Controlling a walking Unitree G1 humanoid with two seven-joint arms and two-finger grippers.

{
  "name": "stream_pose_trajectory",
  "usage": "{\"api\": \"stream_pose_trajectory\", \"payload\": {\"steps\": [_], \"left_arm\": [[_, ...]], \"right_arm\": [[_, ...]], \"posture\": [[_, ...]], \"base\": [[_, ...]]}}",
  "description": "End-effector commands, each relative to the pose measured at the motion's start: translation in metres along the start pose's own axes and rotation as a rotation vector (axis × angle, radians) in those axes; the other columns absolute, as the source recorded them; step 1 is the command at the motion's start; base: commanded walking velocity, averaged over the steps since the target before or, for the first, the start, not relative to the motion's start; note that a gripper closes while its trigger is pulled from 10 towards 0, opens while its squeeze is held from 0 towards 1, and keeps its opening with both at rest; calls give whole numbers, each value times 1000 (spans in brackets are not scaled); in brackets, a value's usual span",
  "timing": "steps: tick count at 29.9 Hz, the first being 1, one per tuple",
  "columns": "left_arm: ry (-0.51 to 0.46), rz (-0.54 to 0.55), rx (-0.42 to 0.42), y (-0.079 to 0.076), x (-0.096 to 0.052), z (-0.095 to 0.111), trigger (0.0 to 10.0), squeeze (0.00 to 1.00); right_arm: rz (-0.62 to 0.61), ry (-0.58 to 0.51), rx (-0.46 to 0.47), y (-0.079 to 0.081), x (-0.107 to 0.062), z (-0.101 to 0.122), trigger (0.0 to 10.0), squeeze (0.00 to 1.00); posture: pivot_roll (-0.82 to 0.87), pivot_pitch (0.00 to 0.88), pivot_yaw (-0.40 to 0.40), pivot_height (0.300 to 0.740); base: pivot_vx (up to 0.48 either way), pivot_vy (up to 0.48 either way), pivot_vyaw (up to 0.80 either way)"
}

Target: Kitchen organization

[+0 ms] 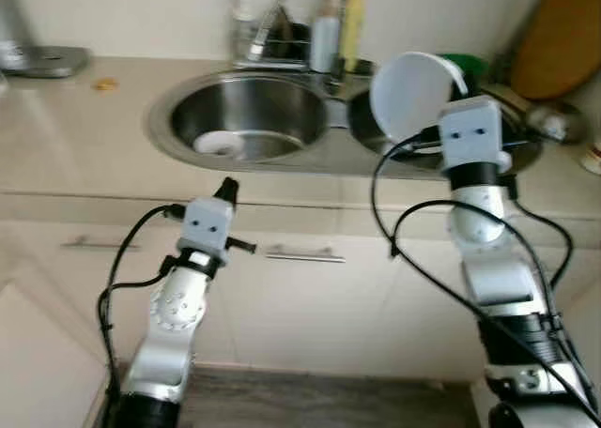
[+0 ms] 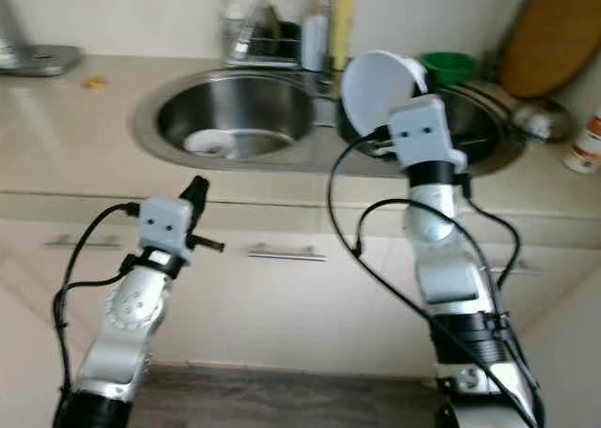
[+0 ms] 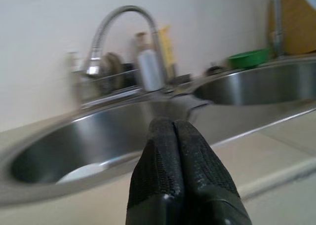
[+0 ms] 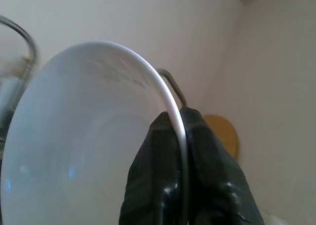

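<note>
A white bowl (image 1: 411,92) hangs tilted on its edge above the right basin (image 1: 376,128) of the steel double sink. My right gripper (image 4: 177,131) is shut on the bowl's rim, one finger on each side. My left gripper (image 3: 174,131) is shut with nothing in it, held low before the counter's front edge, facing the left basin (image 1: 246,116). A small white dish (image 1: 219,144) lies in the bottom of that left basin.
A curved faucet (image 1: 293,6) rises behind the sink, with bottles and a yellow item beside it. A green bowl (image 2: 449,66) and a wooden board (image 1: 562,36) sit at the back right. Cabinet drawers with metal handles (image 1: 300,254) run below the beige counter.
</note>
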State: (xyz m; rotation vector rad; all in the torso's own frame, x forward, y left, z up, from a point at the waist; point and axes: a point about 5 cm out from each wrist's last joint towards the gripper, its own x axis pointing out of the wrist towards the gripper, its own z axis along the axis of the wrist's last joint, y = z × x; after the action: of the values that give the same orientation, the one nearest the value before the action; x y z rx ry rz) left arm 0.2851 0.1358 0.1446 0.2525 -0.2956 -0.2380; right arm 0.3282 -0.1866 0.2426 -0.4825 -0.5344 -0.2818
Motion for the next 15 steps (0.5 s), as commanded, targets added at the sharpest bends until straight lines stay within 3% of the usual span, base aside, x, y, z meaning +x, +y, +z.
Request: {"api": "stream_pose_trajectory", "payload": {"steps": [1, 15], "left_arm": [[-13, 18, 21, 10, 0, 4, 10000, 0], [-15, 20, 22, 9, 1, 4, 10000, 0]], "right_arm": [[10, -25, 22, 7, 1, 8, 10000, 0], [18, -25, 10, 11, 2, 7, 10000, 0]], "posture": [[143, 0, -46, 740], [148, 0, -49, 740]], "base": [[401, 0, 0], [400, 0, 0]]}}
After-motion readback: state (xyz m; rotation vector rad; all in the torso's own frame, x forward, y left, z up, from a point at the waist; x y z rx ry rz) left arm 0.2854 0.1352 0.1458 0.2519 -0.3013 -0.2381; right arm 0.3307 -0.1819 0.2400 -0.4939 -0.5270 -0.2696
